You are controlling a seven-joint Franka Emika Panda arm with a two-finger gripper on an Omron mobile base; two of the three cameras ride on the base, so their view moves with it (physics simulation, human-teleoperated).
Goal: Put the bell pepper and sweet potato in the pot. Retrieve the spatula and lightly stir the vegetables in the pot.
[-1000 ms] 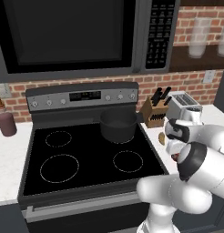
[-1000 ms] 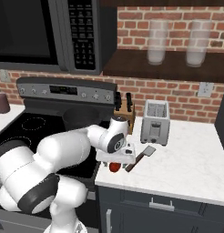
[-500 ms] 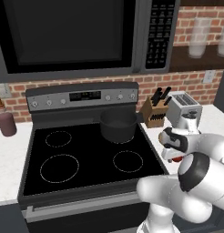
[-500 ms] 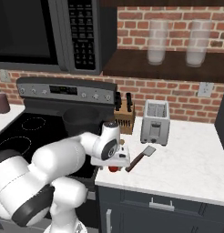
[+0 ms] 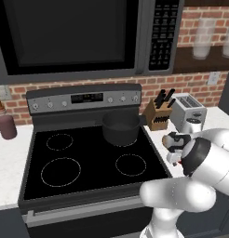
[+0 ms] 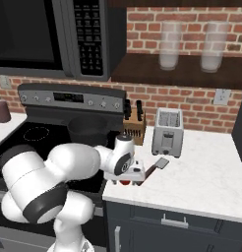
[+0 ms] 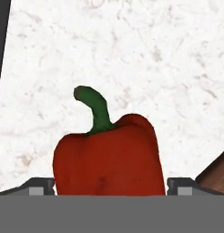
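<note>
The red bell pepper (image 7: pixel 107 159) with its green stem lies on the white counter (image 6: pixel 201 172), just right of the stove. My gripper (image 6: pixel 124 178) is down over it and open. One fingertip (image 7: pixel 41 185) is at each side of the pepper, with a small gap still on the right. The spatula (image 6: pixel 156 166), with a dark wooden handle and grey blade, lies just right of the hand. The dark grey pot (image 5: pixel 121 128) stands on the stove's back right burner. A tan-brown lump (image 5: pixel 166 138), possibly the sweet potato, shows beside my wrist.
A knife block (image 6: pixel 134 125) and a toaster (image 6: pixel 167 132) stand at the back of the counter behind the hand. A maroon canister (image 5: pixel 7 126) is left of the stove (image 5: pixel 79 162). The microwave (image 5: pixel 79 37) hangs low above the stove.
The hand has dropped towards the counter and now sits low over the bell pepper. The pepper, spatula and pot have not moved.
</note>
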